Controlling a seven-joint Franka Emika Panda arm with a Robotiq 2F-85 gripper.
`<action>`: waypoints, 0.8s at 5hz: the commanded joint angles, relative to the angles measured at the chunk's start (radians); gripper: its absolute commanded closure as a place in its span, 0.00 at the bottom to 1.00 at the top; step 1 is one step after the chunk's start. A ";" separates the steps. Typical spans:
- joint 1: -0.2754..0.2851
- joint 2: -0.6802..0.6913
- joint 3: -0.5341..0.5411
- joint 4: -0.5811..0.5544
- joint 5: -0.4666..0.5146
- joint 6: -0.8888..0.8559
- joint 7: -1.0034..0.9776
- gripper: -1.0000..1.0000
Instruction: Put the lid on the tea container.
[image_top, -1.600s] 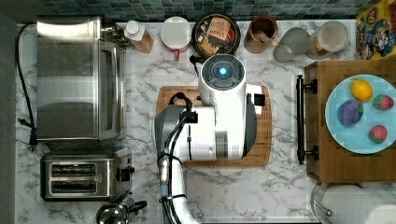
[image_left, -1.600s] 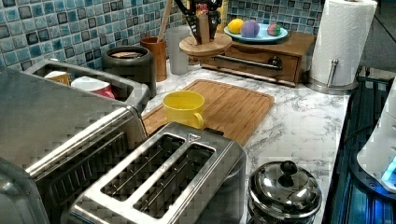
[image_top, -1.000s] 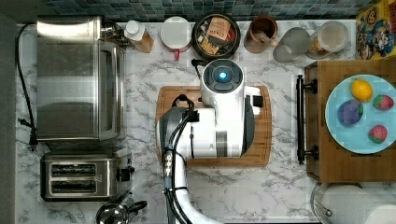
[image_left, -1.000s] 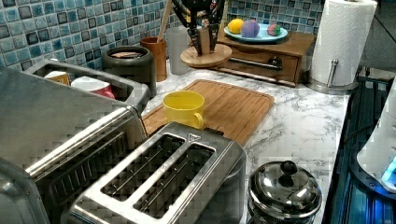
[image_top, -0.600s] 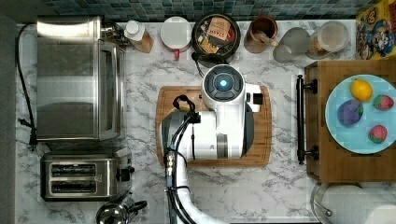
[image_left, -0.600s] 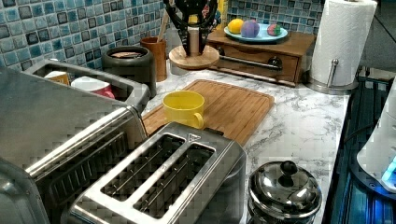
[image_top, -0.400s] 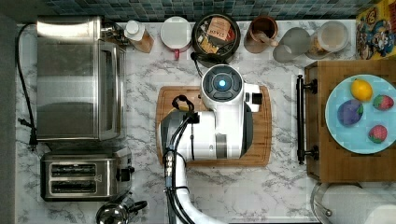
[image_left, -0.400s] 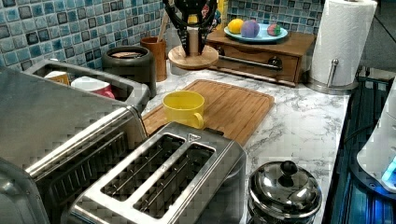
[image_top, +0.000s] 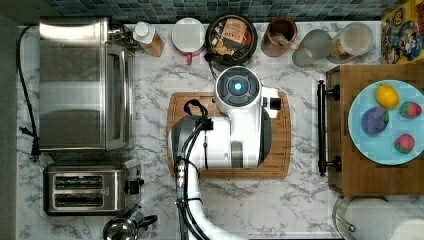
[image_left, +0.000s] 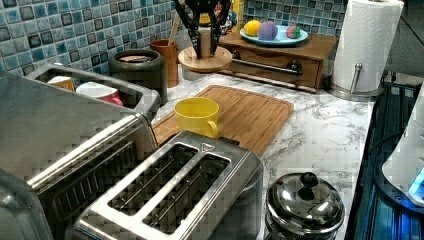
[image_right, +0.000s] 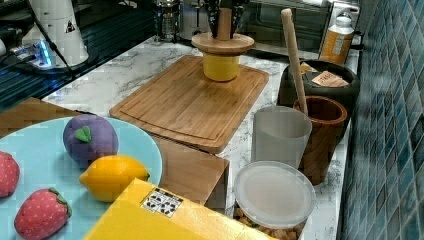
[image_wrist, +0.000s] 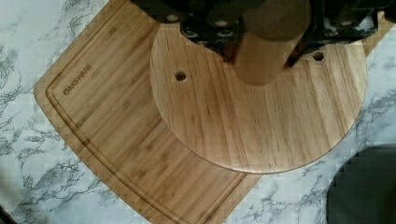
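**Lid held above the board**

In the left view, the tin (image_left: 138, 67) stands at the frame's upper left, against the tiled wall, open-topped. Just right of it stands a wooden cup (image_left: 166, 54). The yellow mug (image_left: 196, 116) sits on the near corner of the cutting board (image_left: 250, 114) at centre. Above the board's far edge, top centre of the frame, the tool (image_left: 202, 31) is clenched on the upright knob of the round wooden lid (image_left: 205, 59), held level off the tabletop (image_left: 320, 140).
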 joint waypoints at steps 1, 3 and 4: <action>0.020 0.027 0.027 0.530 -0.051 -0.024 0.098 1.00; 0.039 0.131 0.028 0.713 -0.090 -0.023 0.100 1.00; 0.040 0.236 0.030 0.858 -0.082 -0.075 0.049 1.00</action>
